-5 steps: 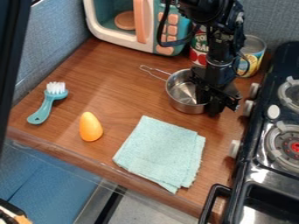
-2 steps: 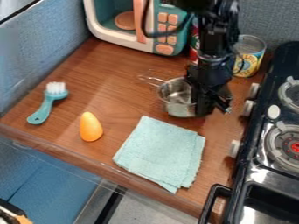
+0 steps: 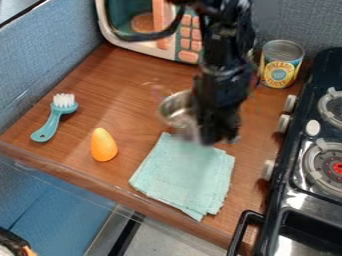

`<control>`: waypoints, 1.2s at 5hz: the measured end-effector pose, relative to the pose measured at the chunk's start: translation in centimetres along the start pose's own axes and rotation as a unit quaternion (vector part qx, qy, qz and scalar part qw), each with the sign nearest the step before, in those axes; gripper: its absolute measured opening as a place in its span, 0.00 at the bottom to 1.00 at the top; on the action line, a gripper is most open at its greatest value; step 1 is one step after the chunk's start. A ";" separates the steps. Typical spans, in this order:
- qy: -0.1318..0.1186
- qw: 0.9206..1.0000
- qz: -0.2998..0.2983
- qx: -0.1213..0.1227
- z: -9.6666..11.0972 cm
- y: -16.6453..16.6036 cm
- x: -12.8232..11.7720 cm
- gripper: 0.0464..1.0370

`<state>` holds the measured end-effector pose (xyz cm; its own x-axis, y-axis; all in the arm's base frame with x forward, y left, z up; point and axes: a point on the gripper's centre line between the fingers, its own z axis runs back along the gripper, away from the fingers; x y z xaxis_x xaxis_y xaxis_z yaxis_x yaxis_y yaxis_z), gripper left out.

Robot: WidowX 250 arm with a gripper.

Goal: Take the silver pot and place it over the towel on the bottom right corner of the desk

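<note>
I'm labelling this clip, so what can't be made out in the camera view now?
Camera view, each:
Small round silver metal pot: blurred, right side behind the black end effector.
Pot's thin handle: blurred to a faint streak.
Pot's overlap with the folded pale teal towel: blurred.
White-and-teal toy microwave: cut by top edge, partly behind the black robot arm.
Black toy stove: cut by right edge.

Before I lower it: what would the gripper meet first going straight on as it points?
Probably the towel, near its upper edge: the gripper points down there. The silver pot beside it might touch down sooner; height is unclear.
</note>
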<state>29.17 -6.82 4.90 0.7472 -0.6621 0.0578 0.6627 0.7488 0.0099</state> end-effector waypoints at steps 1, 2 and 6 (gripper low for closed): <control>0.023 0.999 -0.029 -0.002 -1.7 -2.3 -1.9 0.03; 0.039 0.998 -0.041 0.003 -3.3 -3.5 -2.6 0.03; 0.025 0.998 0.050 -0.024 -3.0 -3.4 -5.2 0.53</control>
<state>23.19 -5.98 1.52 0.8101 -0.5863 0.0053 0.5860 0.8093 -0.0417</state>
